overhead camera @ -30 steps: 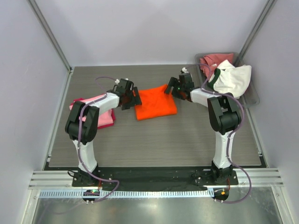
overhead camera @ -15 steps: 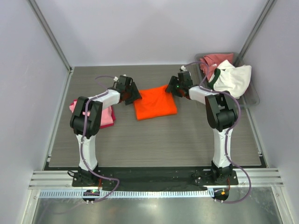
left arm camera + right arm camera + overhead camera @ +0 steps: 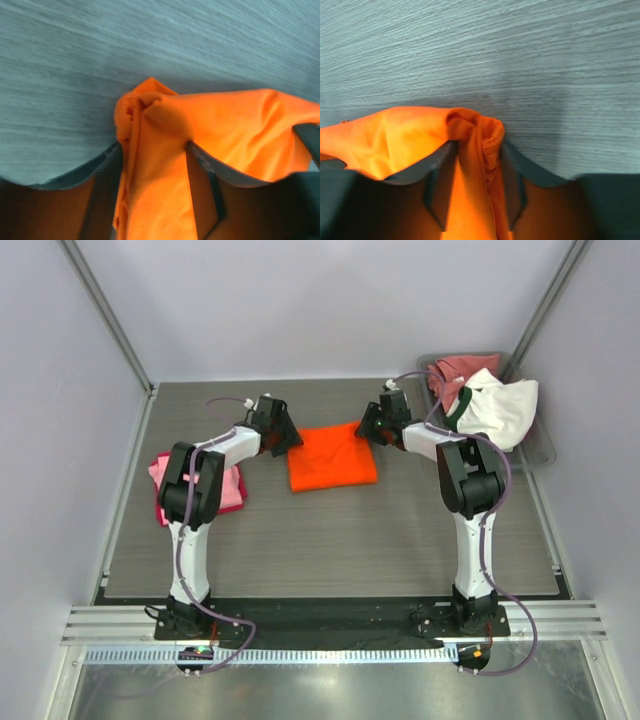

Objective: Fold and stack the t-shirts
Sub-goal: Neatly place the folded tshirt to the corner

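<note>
Left gripper: I am closing the left gripper (image 3: pixel 283 430) on the far-left corner of the orange t-shirt (image 3: pixel 332 455). On the left wrist camera, the cloth is bunched into a thick fold between the two fingers (image 3: pixel 200 165).
Right gripper: the right gripper (image 3: pixel 368 425) is closing on the far-right corner of the same shirt. Its wrist camera shows a rolled wad of orange cloth between its closing fingers (image 3: pixel 442 170).
Orange t-shirt: it is folded to a rough square and lies flat on the table (image 3: pixel 330 540), towards the far side, between the two grippers.
Left stack: a light pink t-shirt (image 3: pixel 200 480) lies near the table's left edge, on top of a magenta t-shirt (image 3: pixel 159 508) whose edge shows beneath it.
Bin: a clear bin (image 3: pixel 540 448) at the far right holds a rose-red t-shirt (image 3: pixel 455 368). A white t-shirt (image 3: pixel 500 408) with a dark green collar is heaped over it.
</note>
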{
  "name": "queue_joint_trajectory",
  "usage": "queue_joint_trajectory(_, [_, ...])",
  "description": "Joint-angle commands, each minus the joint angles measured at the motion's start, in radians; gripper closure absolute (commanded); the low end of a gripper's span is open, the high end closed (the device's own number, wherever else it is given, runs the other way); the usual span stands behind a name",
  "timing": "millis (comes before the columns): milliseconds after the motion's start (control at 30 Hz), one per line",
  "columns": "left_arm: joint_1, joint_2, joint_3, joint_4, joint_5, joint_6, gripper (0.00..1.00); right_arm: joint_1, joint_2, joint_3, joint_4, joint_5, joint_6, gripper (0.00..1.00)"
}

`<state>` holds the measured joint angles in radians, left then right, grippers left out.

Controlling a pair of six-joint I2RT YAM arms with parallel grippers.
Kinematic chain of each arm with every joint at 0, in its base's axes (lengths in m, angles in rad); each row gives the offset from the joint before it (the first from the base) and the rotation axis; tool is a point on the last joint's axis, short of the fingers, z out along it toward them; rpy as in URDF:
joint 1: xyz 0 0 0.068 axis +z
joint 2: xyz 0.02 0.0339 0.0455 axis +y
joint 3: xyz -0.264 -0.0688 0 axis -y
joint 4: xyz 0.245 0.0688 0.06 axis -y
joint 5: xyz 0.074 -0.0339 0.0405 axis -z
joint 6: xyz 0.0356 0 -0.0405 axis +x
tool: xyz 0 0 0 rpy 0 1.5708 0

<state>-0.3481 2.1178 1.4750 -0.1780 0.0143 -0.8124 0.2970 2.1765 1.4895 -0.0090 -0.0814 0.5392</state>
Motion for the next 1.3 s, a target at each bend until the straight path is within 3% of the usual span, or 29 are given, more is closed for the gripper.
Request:
queue_joint_trajectory(0, [0.014,0.040,0.042,-0.028,-0.017,-0.001,0.56,-0.004,0.042,0.037,-0.032,-0.003,-0.010,0.57])
queue_joint_trajectory(33, [0.014,0.044,0.050,-0.031,-0.017,0.005,0.62,-0.004,0.046,0.044,-0.039,-0.003,-0.010,0.67])
queue_joint_trajectory(133, [0.015,0.047,0.083,-0.057,-0.019,0.034,0.97,-0.004,0.057,0.071,-0.051,-0.020,-0.021,0.99])
queue_joint_trajectory(167, [0.015,0.044,0.093,-0.069,-0.020,0.041,1.00,-0.004,0.045,0.071,-0.052,-0.021,-0.022,0.99])
queue_joint_trajectory(433, [-0.002,-0.093,0.009,-0.078,-0.070,0.090,1.00,0.037,-0.136,-0.018,-0.028,0.020,-0.050,0.99])
queue_joint_trajectory(733, [-0.055,-0.376,-0.163,-0.113,-0.155,0.142,1.00,0.126,-0.439,-0.230,-0.017,0.077,-0.085,0.99])
queue_joint_trajectory(967, [-0.042,-0.607,-0.189,-0.409,-0.280,0.245,1.00,0.269,-0.664,-0.377,-0.031,0.192,-0.096,0.99])
queue_joint_trajectory(1100, [0.014,-0.763,-0.246,-0.517,-0.251,0.249,1.00,0.362,-0.718,-0.362,-0.049,0.201,-0.073,0.99])
queue_joint_trajectory(1267, [0.055,-1.030,-0.337,-0.632,-0.401,0.171,1.00,0.471,-0.698,-0.293,-0.037,0.215,-0.055,0.99])
